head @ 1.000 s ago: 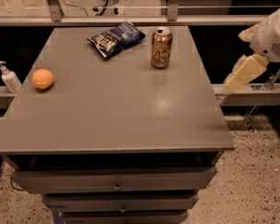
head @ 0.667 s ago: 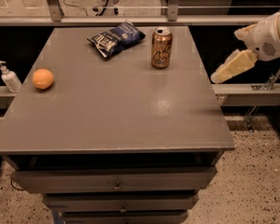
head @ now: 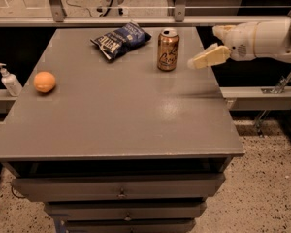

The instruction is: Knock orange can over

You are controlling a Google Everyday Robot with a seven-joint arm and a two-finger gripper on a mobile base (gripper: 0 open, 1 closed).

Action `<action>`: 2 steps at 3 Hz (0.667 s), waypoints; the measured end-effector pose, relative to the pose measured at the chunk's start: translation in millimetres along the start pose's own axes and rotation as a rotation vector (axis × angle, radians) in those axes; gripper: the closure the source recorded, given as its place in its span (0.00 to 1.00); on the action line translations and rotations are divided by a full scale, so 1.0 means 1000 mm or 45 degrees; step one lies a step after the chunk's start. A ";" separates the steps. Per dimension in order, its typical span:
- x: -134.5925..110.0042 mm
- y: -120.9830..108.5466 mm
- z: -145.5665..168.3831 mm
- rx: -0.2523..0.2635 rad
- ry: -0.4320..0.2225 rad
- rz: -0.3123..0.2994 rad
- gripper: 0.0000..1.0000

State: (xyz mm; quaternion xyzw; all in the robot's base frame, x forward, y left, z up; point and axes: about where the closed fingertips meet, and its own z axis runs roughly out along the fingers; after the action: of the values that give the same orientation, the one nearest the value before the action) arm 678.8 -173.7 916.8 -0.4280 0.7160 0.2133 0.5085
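The orange can (head: 168, 50), copper-coloured with dark script and a silver top, stands upright at the back right of the grey table (head: 116, 110). My gripper (head: 198, 61) reaches in from the right on a white arm. Its cream-coloured tip points left and hovers over the table's right edge, a short gap to the right of the can, about level with the can's lower half. It does not touch the can.
A dark blue chip bag (head: 120, 39) lies at the back, left of the can. A round orange fruit (head: 44, 81) sits near the left edge. A small white pump bottle (head: 9, 80) stands off the table's left side. Drawers are below the tabletop.
My gripper has moved left, from beside the table's right edge to over the table, close to the right of the can. The can has not moved.
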 end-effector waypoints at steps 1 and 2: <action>-0.017 -0.003 0.044 -0.060 -0.167 -0.013 0.00; -0.022 -0.002 0.081 -0.113 -0.257 -0.017 0.00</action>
State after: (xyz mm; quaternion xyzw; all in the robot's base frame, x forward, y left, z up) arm 727.0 -105.8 905.3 -0.4311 0.6482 0.2836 0.5600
